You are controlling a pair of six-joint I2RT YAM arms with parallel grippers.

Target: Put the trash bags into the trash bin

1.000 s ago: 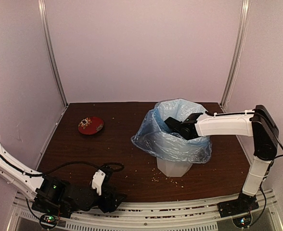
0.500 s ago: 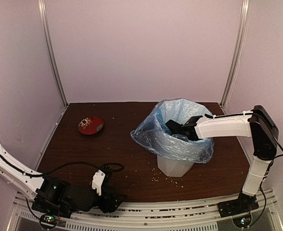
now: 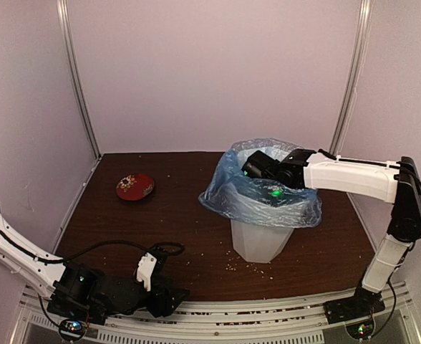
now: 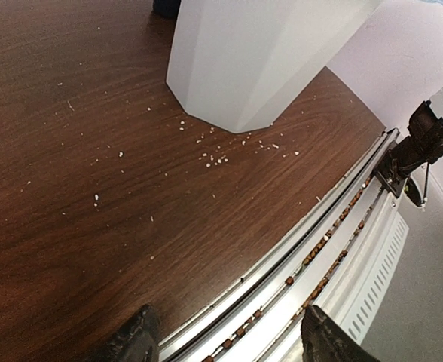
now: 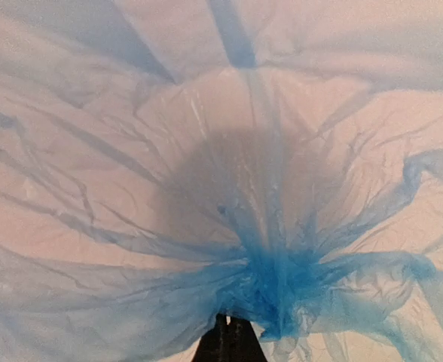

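1. The right gripper (image 3: pixel 255 166) is higher than a second ago and further toward the far side of the bag mouth. The trash bag (image 3: pixel 260 204) has been lifted higher, its skirt draped round the rim of the trash bin (image 3: pixel 259 245).
2. My read: the bag is in the bin and lining is nearly done, only seating left.
3. Right fingers (image 5: pixel 227 343) are closed tight with the tips at the bunched blue film. I can't tell whether any film is pinched.
4. The left gripper (image 4: pixel 233 345) has its jaws wide and holds nothing. It sits low over the table (image 4: pixel 93 151) edge, well apart from the bin.
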